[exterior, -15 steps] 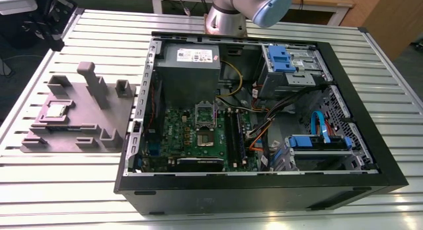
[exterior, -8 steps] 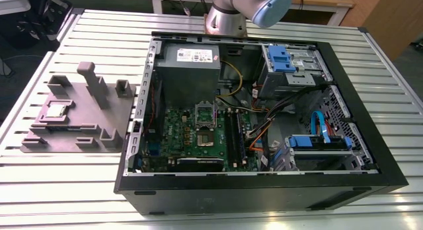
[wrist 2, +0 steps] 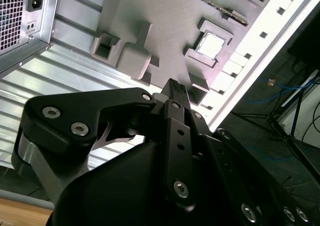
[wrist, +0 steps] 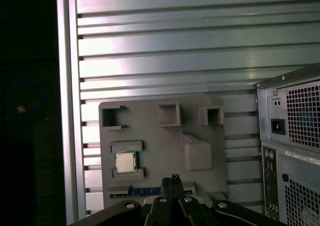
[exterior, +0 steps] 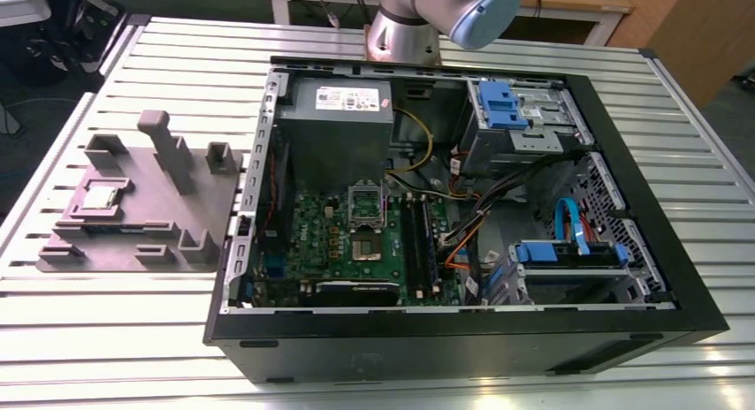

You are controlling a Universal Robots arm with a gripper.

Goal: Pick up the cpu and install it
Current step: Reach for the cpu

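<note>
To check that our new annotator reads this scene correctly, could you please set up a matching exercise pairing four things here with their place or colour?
Things:
1. cpu
2. power supply box
3. motherboard
4. drive brackets

Descriptions:
A. green board lying inside the computer case
B. blue, in the case toward the exterior view's right
C. silver square seated in the grey holder block, outside the case
D. grey with a white label, inside the case

Pairs: 1-C, 2-D, 3-A, 4-B.
</note>
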